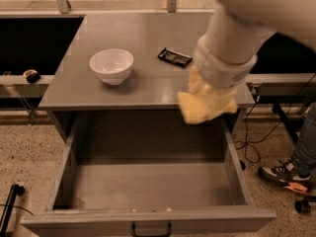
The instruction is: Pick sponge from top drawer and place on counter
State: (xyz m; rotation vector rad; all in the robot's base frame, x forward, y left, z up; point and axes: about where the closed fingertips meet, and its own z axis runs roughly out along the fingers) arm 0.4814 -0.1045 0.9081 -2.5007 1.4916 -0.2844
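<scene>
- The table [148, 85] is the grey top of the cabinet and the place the task names for the drop. Most of it is bare, with open room at the front right corner, just beside the load.
- The top drawer [148, 184] stands pulled fully out below the table's front edge. That leaves its speckled floor open to reach from above; nothing but a few crumbs shows near its front wall.
- The robot's white arm [237, 28] comes down from the upper right, steep enough to clear the table's edge.
- The white bowl [111, 65] sits upright on the left of the table, well apart from the arm, so it should not hinder a set-down on the right.
- The end effector [211, 94] hangs over the table's front right edge, above the back of the drawer, clamped on the sponge.
- The sponge [197, 111] is in the air, clear of the drawer floor and not touching the table. It droops below the grip, as a soft slab would.
- A small flat black object [175, 57] lies on the table behind the end effector, and a set-down should keep clear of it.
</scene>
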